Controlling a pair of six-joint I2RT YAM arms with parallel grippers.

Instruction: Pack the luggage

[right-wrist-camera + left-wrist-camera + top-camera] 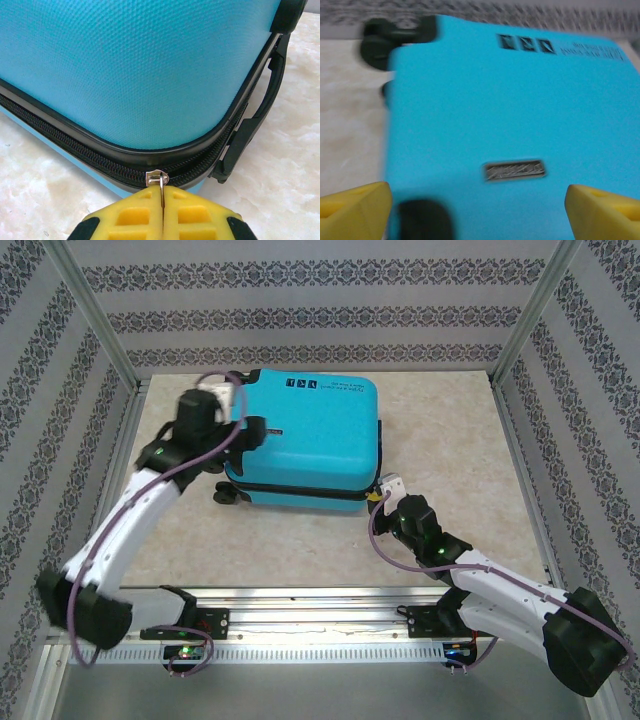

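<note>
Top external view: the luggage (305, 440) is seen lying flat and closed, mid-table (440, 420) toward the rear. The left gripper (258, 430) is placed at its left edge. In the left wrist view, the yellow fingers (355, 210) are spread wide apart above the turquoise shell, with nothing clamped. The right gripper (162, 202) is pressed together on the metal zipper pull (159, 179) at the near right corner, beside the black handle (260, 110).

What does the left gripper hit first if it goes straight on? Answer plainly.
The suitcase. The open left gripper points at its turquoise shell, near the small metal badge; nothing seems to lie between, though depth is unclear.
</note>
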